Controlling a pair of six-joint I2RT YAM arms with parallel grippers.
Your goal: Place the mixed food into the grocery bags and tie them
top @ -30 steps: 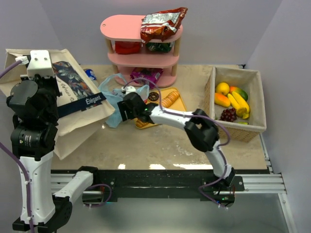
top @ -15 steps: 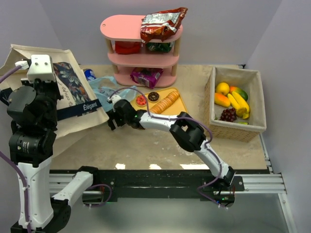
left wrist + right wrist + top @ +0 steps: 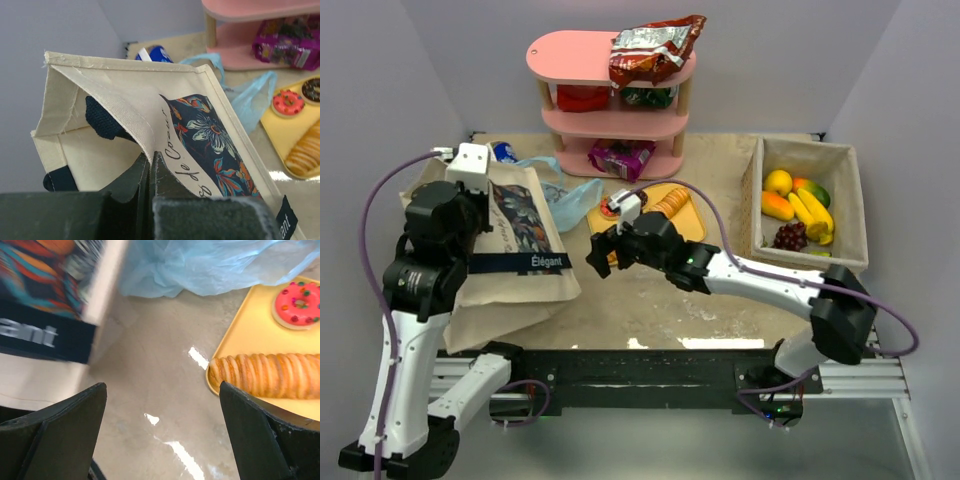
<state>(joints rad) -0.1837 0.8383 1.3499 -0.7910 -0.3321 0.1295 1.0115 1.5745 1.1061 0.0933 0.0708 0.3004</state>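
My left gripper [image 3: 150, 157] is shut on the top edge of a cream canvas tote [image 3: 520, 240] with a floral print and navy band, holding it tilted over the table's left. A light-blue plastic bag [image 3: 565, 195] lies crumpled behind the tote, also in the right wrist view [image 3: 210, 265]. My right gripper [image 3: 603, 252] is open and empty above bare table between the tote and the yellow tray [image 3: 685, 215]. A crisp bag [image 3: 655, 45] tops the pink shelf [image 3: 560, 55]; a purple packet [image 3: 620, 157] lies on its bottom tier. The chocolate doughnut [image 3: 314, 89] sits on the tray.
A pink doughnut [image 3: 300, 305] and a sliced loaf [image 3: 270, 375] share the tray. A wicker basket [image 3: 850, 200] at the right holds bananas [image 3: 812, 212] and other fruit. A blue-and-white can [image 3: 503, 152] lies at the back left.
My left arm has swung the tote down and forward over the table. My right gripper has left the blue bag and drawn back right; the bag now lies slack by the shelf.
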